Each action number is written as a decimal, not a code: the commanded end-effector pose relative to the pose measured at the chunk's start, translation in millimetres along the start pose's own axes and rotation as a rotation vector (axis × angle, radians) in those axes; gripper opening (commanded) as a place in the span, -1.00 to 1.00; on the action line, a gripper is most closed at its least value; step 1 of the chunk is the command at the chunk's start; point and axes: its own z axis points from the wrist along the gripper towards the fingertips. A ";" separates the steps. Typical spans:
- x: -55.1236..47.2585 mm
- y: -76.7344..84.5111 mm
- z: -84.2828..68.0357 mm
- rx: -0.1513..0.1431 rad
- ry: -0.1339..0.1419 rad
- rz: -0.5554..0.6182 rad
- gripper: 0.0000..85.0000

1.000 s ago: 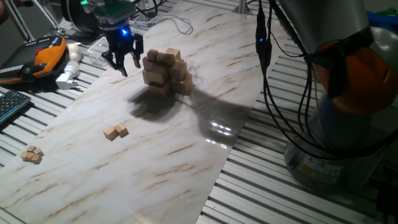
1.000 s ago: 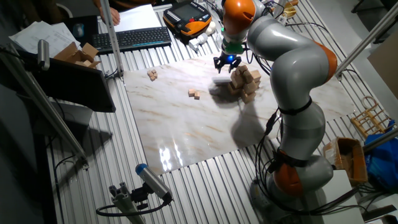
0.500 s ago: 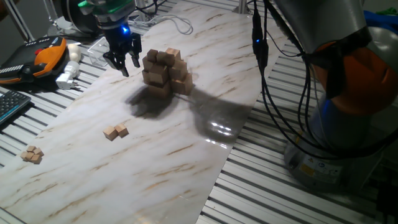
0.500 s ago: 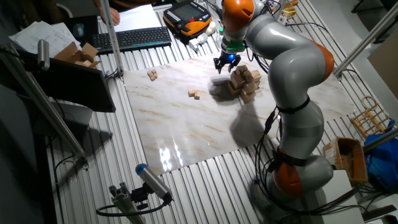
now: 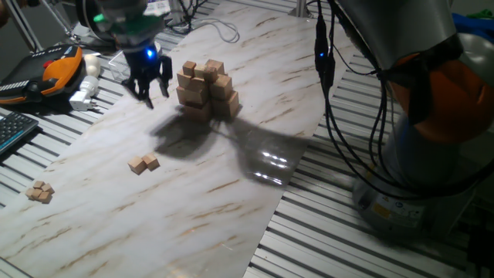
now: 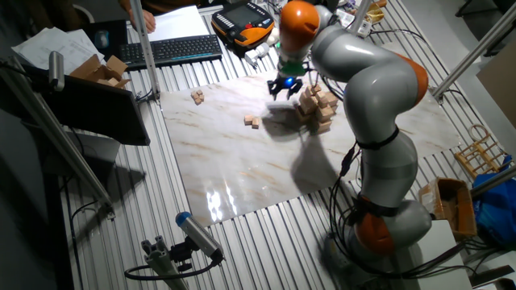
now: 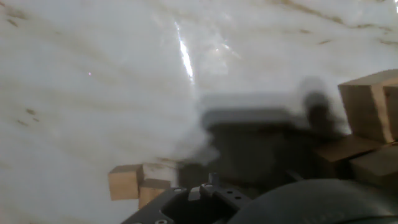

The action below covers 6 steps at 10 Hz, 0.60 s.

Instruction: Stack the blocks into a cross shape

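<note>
Fixed views: marble board (image 5: 231,193) fills lower frame; four loose blocks (image 5: 39,191) at far lower left, two more blocks (image 5: 143,163) left of centre; cross shape (image 5: 207,89) upper centre, tiered cubes, small ones on top; gripper (image 5: 149,83) just left of it, above the board, fingers spread, nothing held; hand view blurred, pair of blocks (image 7: 138,184) lower left, stack edge (image 7: 368,112) at right.

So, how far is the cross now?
Done: the stack stands in tiers with small cubes on top. In hand: nothing; the tool hangs open beside it. Left: a loose pair mid-board and a cluster near the edge.
</note>
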 end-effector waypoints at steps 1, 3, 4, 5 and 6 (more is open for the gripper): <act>11.4 40.6 10.4 -0.013 -0.001 0.002 0.20; 13.4 47.9 26.5 -0.030 -0.008 0.023 0.20; 12.8 49.2 29.6 -0.044 0.001 0.028 0.20; 12.8 49.2 29.6 -0.047 0.002 0.029 0.20; 12.8 49.2 29.6 -0.052 0.006 0.032 0.20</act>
